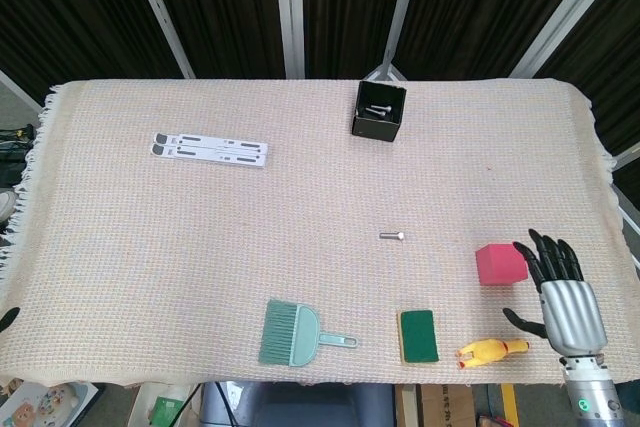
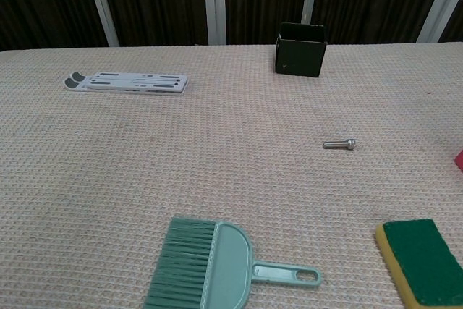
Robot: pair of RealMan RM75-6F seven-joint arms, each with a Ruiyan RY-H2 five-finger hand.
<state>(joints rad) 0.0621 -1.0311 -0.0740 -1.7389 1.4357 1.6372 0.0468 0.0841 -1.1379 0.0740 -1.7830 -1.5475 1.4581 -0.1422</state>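
Head view shows the right hand point(image 1: 562, 297) empty, fingers spread, just beside the red cube point(image 1: 500, 263) (near the yellow rubber chicken point(image 1: 491, 349)); best to straddle the cube squarely before closing.

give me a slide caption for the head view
Right hand, fingers spread, beside a red cube on a woven cloth, near a rubber chicken and sponge.

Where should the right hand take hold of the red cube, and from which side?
Probably across two opposite flat faces of the red cube, coming down from above. It sits flat on the cloth with its top free. The right hand, open with fingers spread, is just to its right. The nearest things, a sponge and a yellow toy, lie apart from it toward the front edge.
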